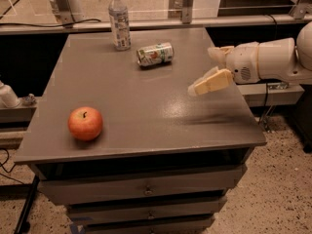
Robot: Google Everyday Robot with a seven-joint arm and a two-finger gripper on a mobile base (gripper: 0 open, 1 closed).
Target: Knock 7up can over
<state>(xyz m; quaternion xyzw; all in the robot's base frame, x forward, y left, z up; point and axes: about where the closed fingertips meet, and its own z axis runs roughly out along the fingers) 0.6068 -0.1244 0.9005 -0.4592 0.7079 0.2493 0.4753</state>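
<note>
A grey table (146, 130) with drawers (141, 191) under its top fills most of the view. A white robot arm (273, 58) reaches in from the right, over the table's right edge. At its end the gripper (201, 70) hangs above the right side of the tabletop, its two tan fingers (213, 82) spread apart with nothing between them. A clear water bottle (120, 19) with a white cap stands upright near the back edge, left of centre. Just to its right and a little nearer lies the 7up can (155, 54), tipped on its side on the tabletop, well apart from the gripper; its silver top seems to face left, though that end is hard to make out. A red apple (85, 123) sits near the front left corner.
</note>
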